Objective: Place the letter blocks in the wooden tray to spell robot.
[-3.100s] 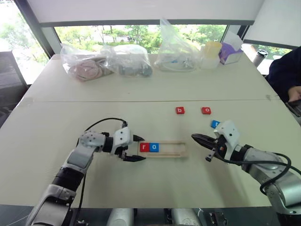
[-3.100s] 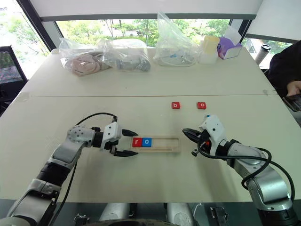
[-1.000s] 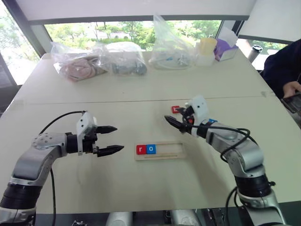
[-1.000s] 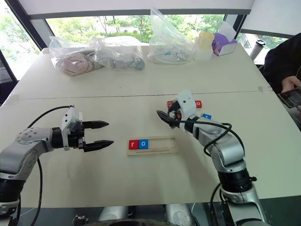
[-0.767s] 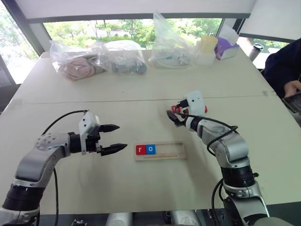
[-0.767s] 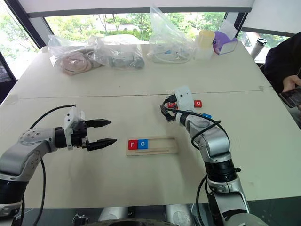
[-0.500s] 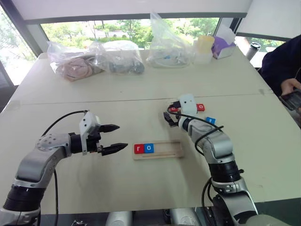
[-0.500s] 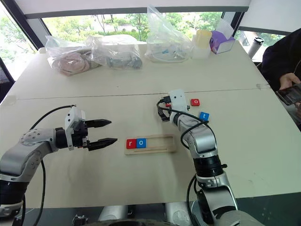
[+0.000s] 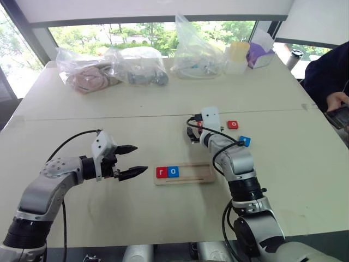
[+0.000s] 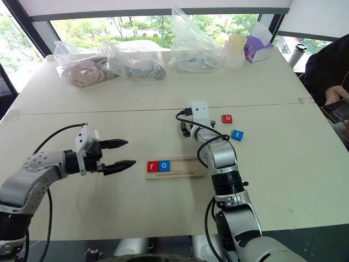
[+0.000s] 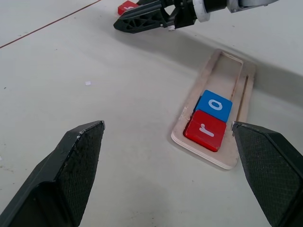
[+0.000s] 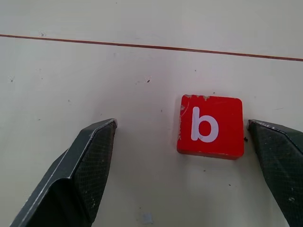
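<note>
The wooden tray (image 9: 196, 173) lies mid-table with a red "r" block (image 9: 162, 172) and a blue "o" block (image 9: 173, 171) at its left end. My right gripper (image 12: 181, 124) is open, low over the table, straddling the red "b" block (image 12: 210, 126), which sits nearer one finger. A red "o" block (image 9: 233, 124) and a blue "t" block (image 9: 245, 141) lie loose to the right of that arm. My left gripper (image 9: 140, 159) hangs open and empty left of the tray, pointing at it. The tray (image 11: 232, 90) also shows in the left wrist view.
Several clear plastic bags (image 9: 139, 68) line the table's far edge, with a cup (image 9: 240, 57) and a purple box (image 9: 260, 52) beside them. A person's arm and hand holding a phone (image 9: 335, 106) reach in at the right edge.
My right gripper swung left and down from beside the tray's right end to straddle the red "b" block. The left gripper rose and backed away from the tray, opening wider.
</note>
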